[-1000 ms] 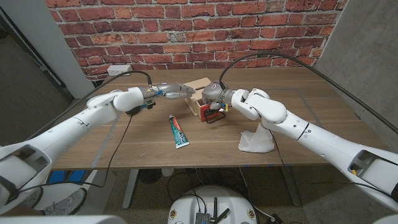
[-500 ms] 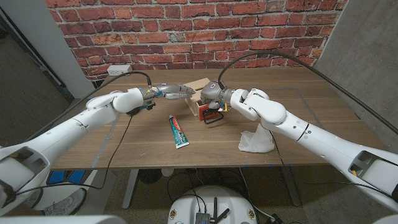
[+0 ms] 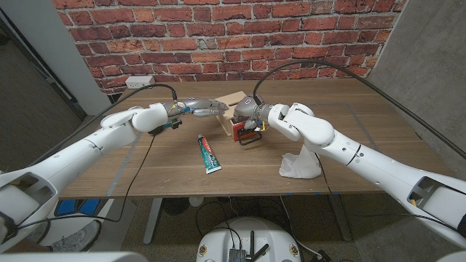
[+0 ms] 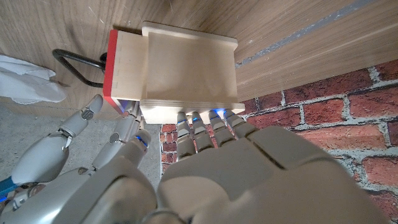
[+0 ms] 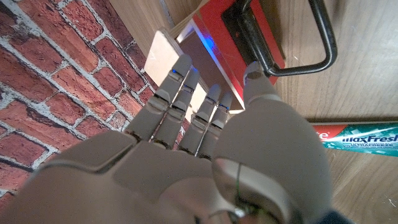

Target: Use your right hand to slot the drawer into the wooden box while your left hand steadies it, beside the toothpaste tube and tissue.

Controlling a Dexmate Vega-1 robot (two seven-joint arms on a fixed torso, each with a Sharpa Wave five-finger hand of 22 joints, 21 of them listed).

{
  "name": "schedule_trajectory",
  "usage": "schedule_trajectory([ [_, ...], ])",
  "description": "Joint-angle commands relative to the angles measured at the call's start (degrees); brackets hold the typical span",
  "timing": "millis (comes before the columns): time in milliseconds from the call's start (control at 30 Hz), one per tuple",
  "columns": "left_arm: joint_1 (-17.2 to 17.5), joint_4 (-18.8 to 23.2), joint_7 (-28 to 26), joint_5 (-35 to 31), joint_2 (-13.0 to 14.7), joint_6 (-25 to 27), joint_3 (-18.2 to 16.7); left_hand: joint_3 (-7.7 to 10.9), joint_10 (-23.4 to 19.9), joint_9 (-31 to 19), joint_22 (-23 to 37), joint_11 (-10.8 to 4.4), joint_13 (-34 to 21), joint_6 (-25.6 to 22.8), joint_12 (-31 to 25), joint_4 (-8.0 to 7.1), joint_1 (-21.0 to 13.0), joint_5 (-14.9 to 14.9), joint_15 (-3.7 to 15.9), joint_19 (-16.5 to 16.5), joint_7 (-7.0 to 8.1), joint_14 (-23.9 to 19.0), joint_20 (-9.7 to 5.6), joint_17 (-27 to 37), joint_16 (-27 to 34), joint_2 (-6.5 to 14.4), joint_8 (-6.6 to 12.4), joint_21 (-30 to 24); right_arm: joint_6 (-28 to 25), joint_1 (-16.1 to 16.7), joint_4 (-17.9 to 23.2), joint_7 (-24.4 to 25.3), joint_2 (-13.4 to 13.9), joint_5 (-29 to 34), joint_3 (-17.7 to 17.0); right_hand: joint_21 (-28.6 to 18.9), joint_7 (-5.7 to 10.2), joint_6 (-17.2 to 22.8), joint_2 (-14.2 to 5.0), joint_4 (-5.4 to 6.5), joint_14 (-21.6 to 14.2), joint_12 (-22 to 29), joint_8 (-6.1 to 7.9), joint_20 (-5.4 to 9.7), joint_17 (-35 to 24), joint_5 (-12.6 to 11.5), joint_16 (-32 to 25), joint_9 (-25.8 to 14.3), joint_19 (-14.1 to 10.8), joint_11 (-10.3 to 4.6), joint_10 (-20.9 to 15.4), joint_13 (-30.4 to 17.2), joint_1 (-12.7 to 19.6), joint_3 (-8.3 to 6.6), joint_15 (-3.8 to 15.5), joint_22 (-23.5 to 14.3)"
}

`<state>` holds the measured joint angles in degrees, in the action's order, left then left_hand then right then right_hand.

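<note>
Your wooden box (image 4: 189, 68) is pale plywood, lying on the table (image 3: 145, 156) behind the toothpaste tube (image 3: 210, 153). The drawer (image 4: 115, 65) has a red front with a black wire handle (image 5: 298, 43) and is most of the way in; a short stretch of its pale side shows between the red front and the box's mouth.

Your left hand (image 3: 205, 108) reaches the box's long left side. In the left wrist view its fingertips (image 4: 205, 118) are side by side at the box's long side edge, holding nothing.

Your right hand (image 3: 250, 111) sits over the drawer end of the box. In the right wrist view its fingers (image 5: 180, 81) lie close together along the top of the box, just beside the red front, and the thumb (image 5: 255, 78) lies at the red face near the handle. I cannot tell whether it grips the drawer or only presses on it.

The crumpled white tissue (image 3: 299, 164) lies on the table to the right of the tube, well apart from the box.
</note>
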<state>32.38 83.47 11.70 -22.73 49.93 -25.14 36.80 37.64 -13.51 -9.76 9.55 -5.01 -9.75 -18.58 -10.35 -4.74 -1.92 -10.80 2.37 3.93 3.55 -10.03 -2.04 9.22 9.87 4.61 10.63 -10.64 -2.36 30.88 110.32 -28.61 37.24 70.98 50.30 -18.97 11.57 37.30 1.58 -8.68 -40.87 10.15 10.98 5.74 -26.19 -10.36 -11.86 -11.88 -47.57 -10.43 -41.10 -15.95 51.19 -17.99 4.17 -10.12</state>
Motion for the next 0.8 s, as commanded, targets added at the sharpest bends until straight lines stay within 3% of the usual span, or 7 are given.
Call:
schedule_trajectory([
  [33, -0.12, 0.32, 0.29, -0.19, -0.01, 0.19, -0.03, 0.41, -0.56, -0.29, 0.06, -0.07, -0.2, -0.54, -0.3, -0.08, -0.28, -0.02, 4.75, 0.49, 0.03, -0.47, -9.73, 0.26, 0.18, 4.36, 0.16, -0.24, -0.27, 0.28, 0.97, -1.77, 0.0, -1.54, -1.14, 0.38, 0.04, -0.35, 0.19, 0.11, 0.52, 0.09, -0.11, 1.0, -0.15, 0.06, 0.02, -0.18, 0.3, 0.15, 0.28, 0.05, -0.3, 0.48, 7.8, -0.11],
  [800, 0.33, 1.03, 0.05, -0.21, 0.3, 1.17, -0.42, 0.94, -0.62, -0.3, 0.06, -0.07, -0.21, -0.71, -0.28, 0.1, -0.3, 0.02, 4.63, 0.86, 0.05, -0.47, -9.71, 0.25, 0.13, 4.32, 0.2, -0.26, -0.66, 2.45, 5.84, -0.71, 1.86, -6.19, -5.05, 1.06, -0.04, -0.32, -0.34, 0.64, 0.46, 0.66, 0.53, 0.43, -0.4, 0.04, -0.72, -0.09, 0.76, 0.21, -0.05, 0.27, -1.41, 1.02, 7.8, -0.05],
])
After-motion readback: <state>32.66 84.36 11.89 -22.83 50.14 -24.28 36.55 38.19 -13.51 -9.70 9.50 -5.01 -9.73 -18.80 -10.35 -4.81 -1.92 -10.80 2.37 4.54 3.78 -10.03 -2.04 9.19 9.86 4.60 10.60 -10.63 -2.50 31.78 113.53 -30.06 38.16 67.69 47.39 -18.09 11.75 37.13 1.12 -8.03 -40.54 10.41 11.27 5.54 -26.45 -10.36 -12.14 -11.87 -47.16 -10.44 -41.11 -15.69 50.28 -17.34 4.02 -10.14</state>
